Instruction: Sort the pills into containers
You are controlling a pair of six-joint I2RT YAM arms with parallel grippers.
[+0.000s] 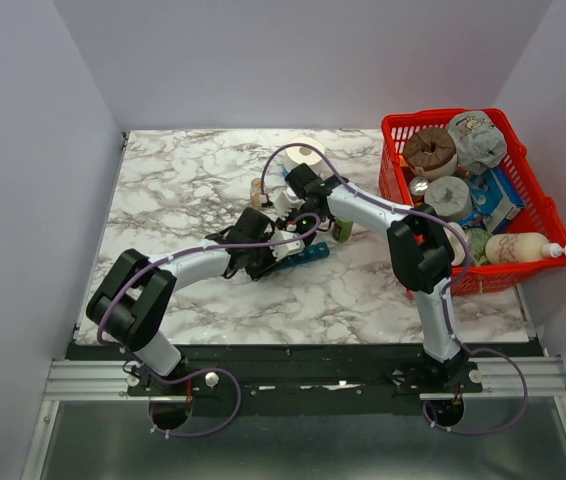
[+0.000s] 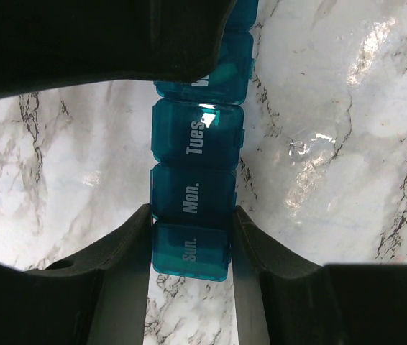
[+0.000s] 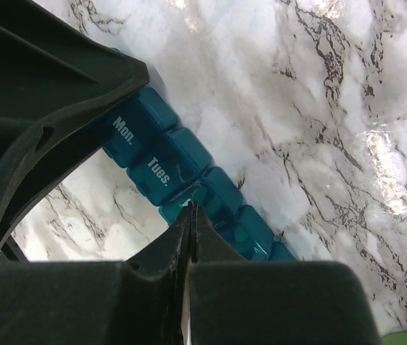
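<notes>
The teal-blue pill organizer lies on the marble table, its lids marked Sun., Mon. and Tues. in the left wrist view. My left gripper is shut on its Sun. end, one finger on each long side. My right gripper is shut, with its tips touching the lid edge of the compartment after Tues. on the organizer. In the top view the left gripper and the right gripper meet over the strip. I see no loose pills.
A small amber bottle and a green bottle stand close behind the grippers. A white roll sits farther back. A red mesh basket full of items stands at the right edge.
</notes>
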